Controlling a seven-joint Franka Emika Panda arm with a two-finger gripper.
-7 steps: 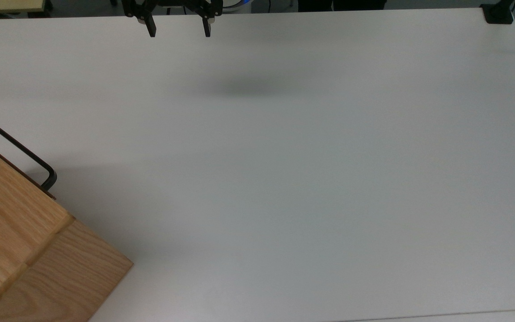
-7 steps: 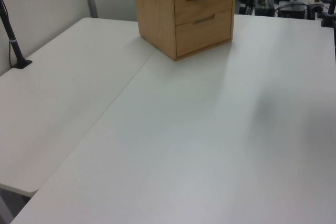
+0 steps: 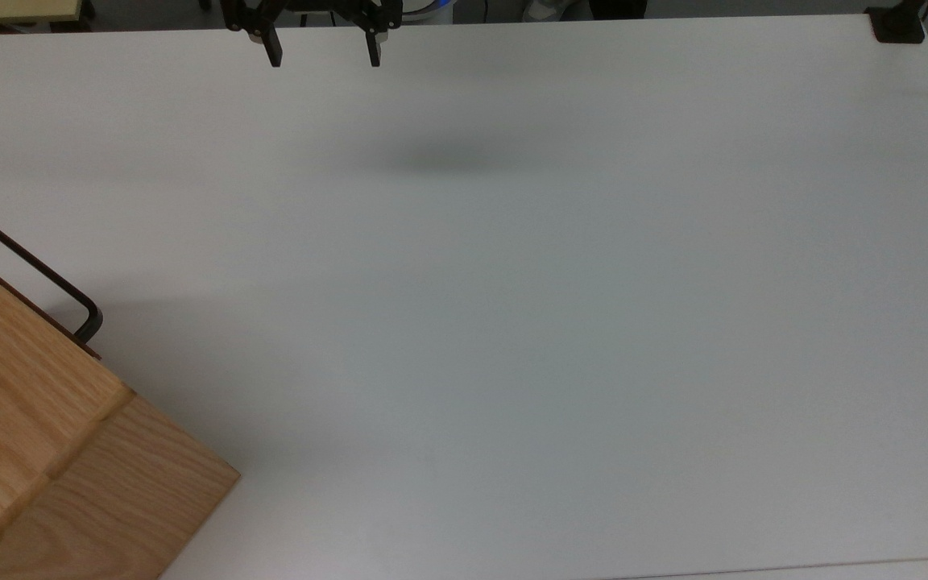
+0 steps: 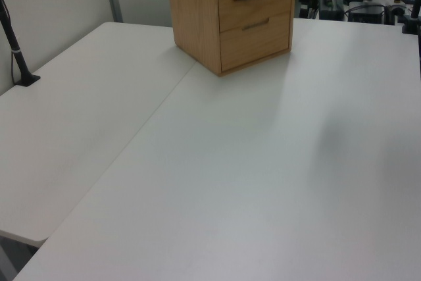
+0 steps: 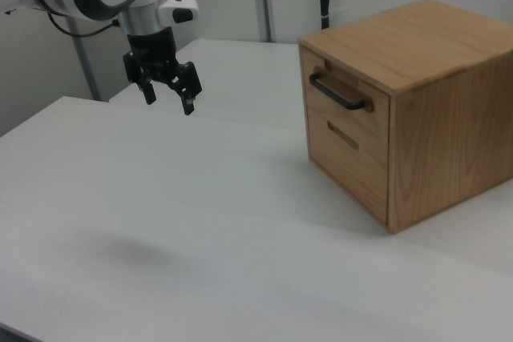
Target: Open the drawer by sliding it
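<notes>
Nothing on the worktop (image 3: 512,322) was seen to have moved since the earlier frame; only the dark shapes beyond its far edge in the top view had changed, and the gripper (image 3: 322,55) was found in the same place, hanging above the surface. Its jaws were held wide apart with nothing between them, as was also seen in the right view (image 5: 168,99), where the gripper was well apart from the cabinet (image 5: 433,54) and at the right view's left. In the top view most of the arm was cut off by the upper edge, so that little more than the two black fingers (image 3: 272,50) was shown.

The drawer (image 5: 346,100) was seen pushed in, its front level with the cabinet face, at the top of the cabinet and above a second, lower drawer (image 5: 345,154). Its black handle (image 5: 337,94) was untouched. In the left view the drawer (image 4: 255,1) was seen at the far end of the worktop, and the cabinet top was cut off by the upper edge. In the top view the cabinet (image 3: 45,435) was cropped by the left and bottom edges, the drawer front was hidden beneath it, and only the handle (image 3: 29,270) was seen projecting past its edge.
</notes>
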